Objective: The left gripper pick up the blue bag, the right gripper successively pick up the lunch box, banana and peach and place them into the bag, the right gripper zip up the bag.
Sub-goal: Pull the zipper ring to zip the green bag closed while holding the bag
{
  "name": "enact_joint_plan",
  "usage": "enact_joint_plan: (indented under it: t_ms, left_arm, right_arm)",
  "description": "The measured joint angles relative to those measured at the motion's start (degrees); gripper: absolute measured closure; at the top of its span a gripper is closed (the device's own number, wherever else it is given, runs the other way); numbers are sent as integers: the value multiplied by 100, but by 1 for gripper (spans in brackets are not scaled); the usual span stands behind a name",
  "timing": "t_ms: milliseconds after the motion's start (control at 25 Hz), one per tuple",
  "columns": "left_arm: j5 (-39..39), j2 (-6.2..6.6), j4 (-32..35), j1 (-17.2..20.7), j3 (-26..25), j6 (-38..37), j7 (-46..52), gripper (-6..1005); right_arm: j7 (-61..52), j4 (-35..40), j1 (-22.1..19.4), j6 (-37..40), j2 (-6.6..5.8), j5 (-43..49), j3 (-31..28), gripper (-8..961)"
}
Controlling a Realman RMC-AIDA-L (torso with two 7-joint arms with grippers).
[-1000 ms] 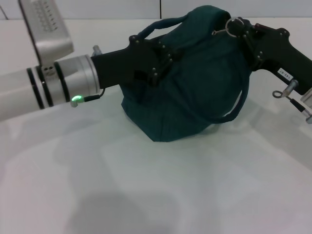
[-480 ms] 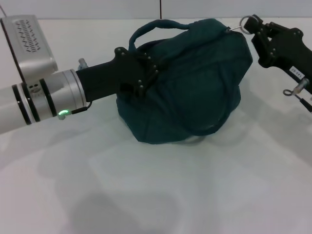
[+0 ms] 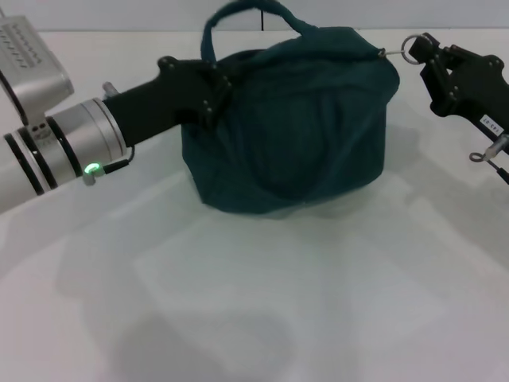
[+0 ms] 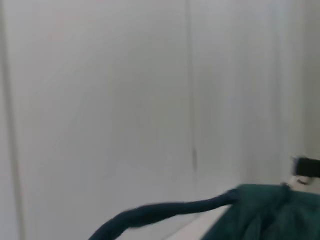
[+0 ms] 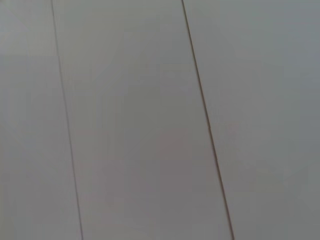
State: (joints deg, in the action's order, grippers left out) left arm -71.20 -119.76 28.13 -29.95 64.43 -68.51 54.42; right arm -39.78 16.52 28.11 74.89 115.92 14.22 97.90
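The white table [image 3: 238, 302] lies bare in the near part of the head view. Beyond it, at the middle, the blue bag [image 3: 294, 127] sits on the table as a rounded, closed lump of dark teal fabric. One loop handle [image 3: 246, 16] arches up at its far top; the left wrist view shows the same handle [image 4: 165, 212] as a dark strap running to the bag's top edge.

The left gripper [image 3: 208, 89] comes in from the left on a silver wrist with a green light, its black fingers pressed into the bag's upper left side — clamped on the fabric there.

At the bag's far right top corner the zipper's metal ring pull [image 3: 411, 48] sticks out, and the right gripper [image 3: 428, 54] has it pinched between its fingertips.

The right wrist view shows only a pale panelled wall [image 5: 150, 125] behind the table.
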Motion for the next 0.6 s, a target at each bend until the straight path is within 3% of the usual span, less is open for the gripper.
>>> enact_joint_plan:
  t_ms: [360,600]
  left_arm:
    - [61,2,-7,-59,41,301,20,954]
    - [52,-3,-10,-54,43,215,14,954]
  right_arm:
    - [58,-36,2,-149,-7,22,18,945]
    - [147,-37,-45,-16,-42,42,26,881]
